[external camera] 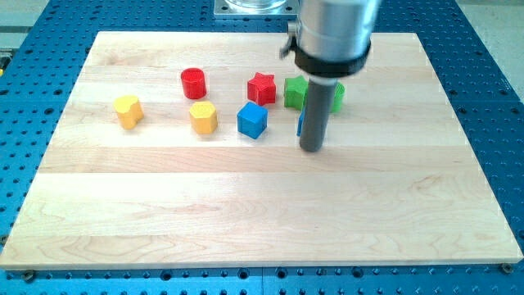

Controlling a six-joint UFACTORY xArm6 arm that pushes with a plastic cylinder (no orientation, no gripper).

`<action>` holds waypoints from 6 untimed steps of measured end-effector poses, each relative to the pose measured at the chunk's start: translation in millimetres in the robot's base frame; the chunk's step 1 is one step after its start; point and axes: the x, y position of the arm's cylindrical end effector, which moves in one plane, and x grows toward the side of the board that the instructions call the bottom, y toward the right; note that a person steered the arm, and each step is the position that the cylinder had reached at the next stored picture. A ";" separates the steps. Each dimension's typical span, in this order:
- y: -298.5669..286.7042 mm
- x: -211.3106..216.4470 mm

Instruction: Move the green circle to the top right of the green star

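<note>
One tip [312, 149] just below green blocks [295, 92].

Probably a robotics lab, wooden board [246, 205] on blue perforated bench [483, 74], metal robot arm [332, 33] overhead

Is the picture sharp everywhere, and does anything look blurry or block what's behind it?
Camera view: even, soft light, faint shadows; the coloured blocks look sharp; the big grey arm housing near the lens is slightly soft, and the dark rod, my tip, hides part of two green blocks.
</note>
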 end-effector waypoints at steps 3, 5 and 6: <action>51.9 -33.5; 52.5 -104.0; 34.9 -108.6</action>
